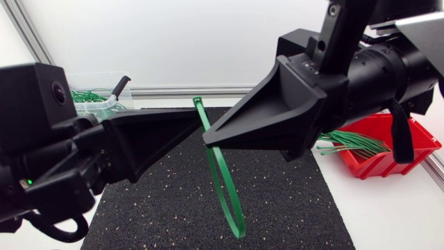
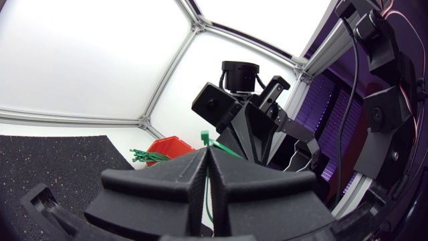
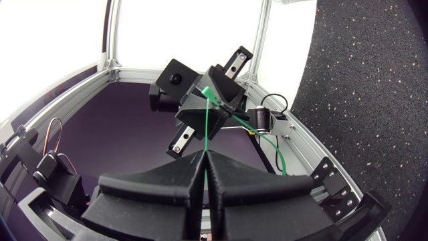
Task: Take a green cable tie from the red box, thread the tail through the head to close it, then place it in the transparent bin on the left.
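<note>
A green cable tie [image 1: 225, 191] hangs in a long narrow loop above the black mat [image 1: 291, 208], one end sticking up past the fingertips. My left gripper [image 1: 200, 123] is shut on the tie near that upper end. My right gripper [image 1: 207, 139] is shut on it just below, tip to tip with the left. In the left wrist view the tie [image 2: 208, 194] shows between the shut fingers of my left gripper [image 2: 206, 157], with my right gripper [image 2: 234, 137] right ahead. In the right wrist view the tie [image 3: 206, 127] runs from my right gripper [image 3: 205, 155] to my left gripper [image 3: 208, 94].
The red box [image 1: 409, 149] with several green ties [image 1: 354, 142] stands at the right edge of the mat. The transparent bin [image 1: 97, 104], with green ties inside, sits at the back left behind my left arm. An aluminium rail borders the table's far edge.
</note>
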